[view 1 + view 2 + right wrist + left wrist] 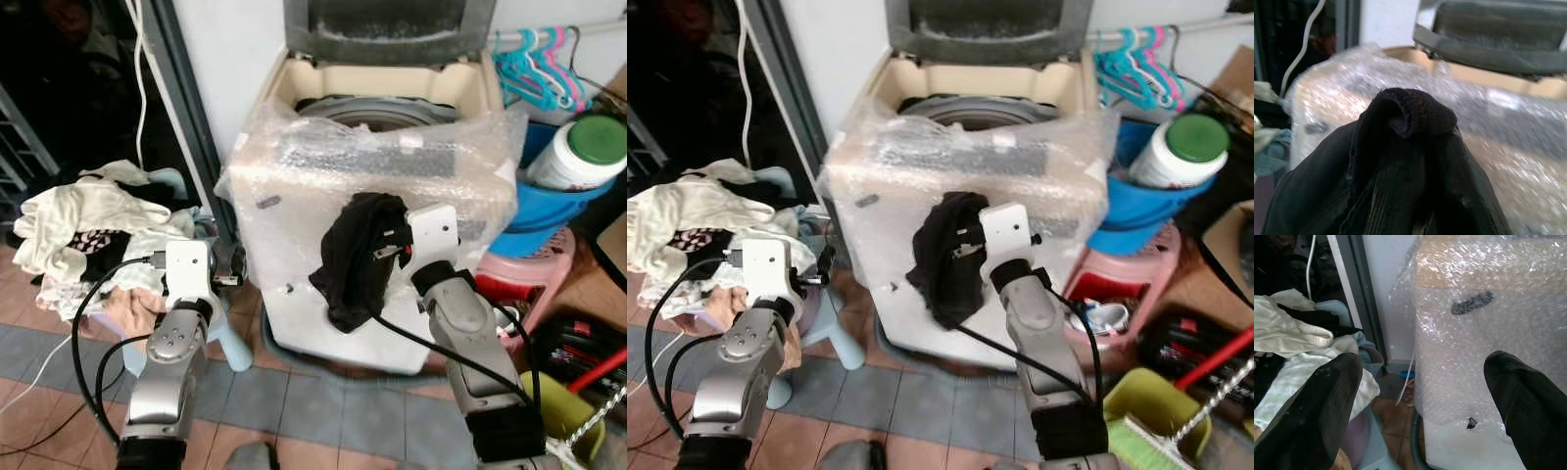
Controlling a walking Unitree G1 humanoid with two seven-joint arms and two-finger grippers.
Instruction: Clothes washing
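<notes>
Loading is happening: the right gripper (390, 247) is clamping a black garment (355, 257) against the washing machine (372, 137) front; lifting over the rim into the drum comes next. The left gripper (227, 266) is hanging open.

The crumpled black knit garment (358, 257) is showing solid black with a ribbed texture. The cream top-loading washing machine wrapped in clear bubble wrap (294, 304) is showing a grey lid. The pile of cream and white clothes (83, 220) is including one black-and-white patterned piece. The white plastic jar (580, 152) is wearing a green cap. The floor tiles (294, 401) are alternating grey-blue and terracotta.
</notes>
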